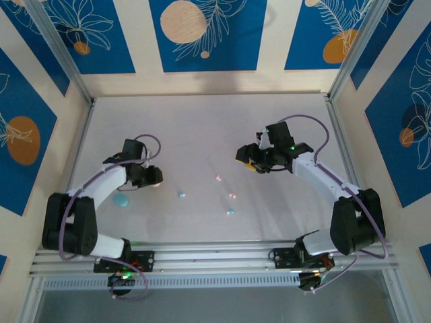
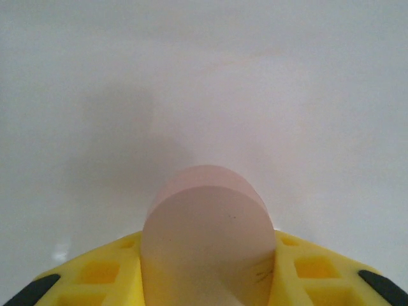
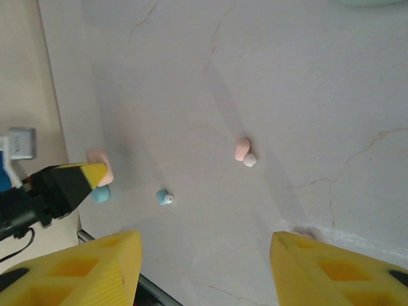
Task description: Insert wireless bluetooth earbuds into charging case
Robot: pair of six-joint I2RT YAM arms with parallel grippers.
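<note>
My biggest worry is at the left arm (image 1: 101, 187). The left jaws are pinching the pink case (image 2: 207, 236) across its smooth, rounded sides, and I judge a shell like that could squirt out or twist if the squeeze lands off-centre. I also see no open cavity on it, so nothing can go in until a lid is lifted. The right arm (image 1: 323, 178) hovers over the right half of the table (image 1: 202, 128) with the right jaws spread and nothing between them. That gap is far wider than any bud, so a slightly misplaced descent could flick one away and send it rolling across the bare surface. The earbuds (image 3: 242, 150) lie loose around the middle of the table, apart from both cases, so each faces a carry in which a glossy bead could slip. Counting down by size, I have one table, two arms and two cases I am sure of: the pink one held, and a light blue case (image 1: 121, 200) just beside the left jaws. From overhead I count four earbuds: upper pink bud (image 1: 218, 178), lower pink bud (image 1: 232, 195), left blue bud (image 1: 181, 194) and near blue bud (image 1: 230, 211). There may be others too small for me to tell.
</note>
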